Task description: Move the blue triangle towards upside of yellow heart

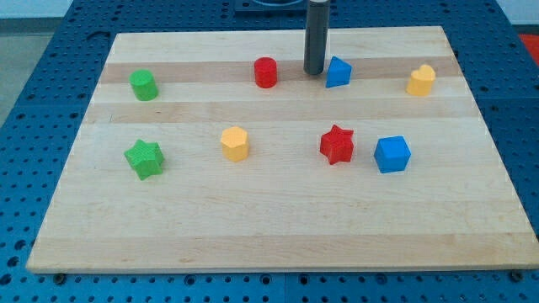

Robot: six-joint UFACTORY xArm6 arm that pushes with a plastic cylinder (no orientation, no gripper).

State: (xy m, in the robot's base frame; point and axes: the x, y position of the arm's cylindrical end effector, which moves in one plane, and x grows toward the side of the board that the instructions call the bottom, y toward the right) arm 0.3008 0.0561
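The blue triangle (pixel 338 72) lies near the view's top, right of centre. My tip (pixel 314 72) stands just left of it, close to or touching its left side. The yellow heart (pixel 421 81) lies further to the view's right, at about the same height as the triangle. The rod rises straight up out of the view's top edge.
A red cylinder (pixel 266 72) lies just left of my tip. A green cylinder (pixel 144 85) and a green star (pixel 144 158) lie at the left. A yellow hexagon (pixel 235 143), a red star (pixel 338 144) and a blue cube (pixel 392 154) lie across the middle of the wooden board (pixel 278 227).
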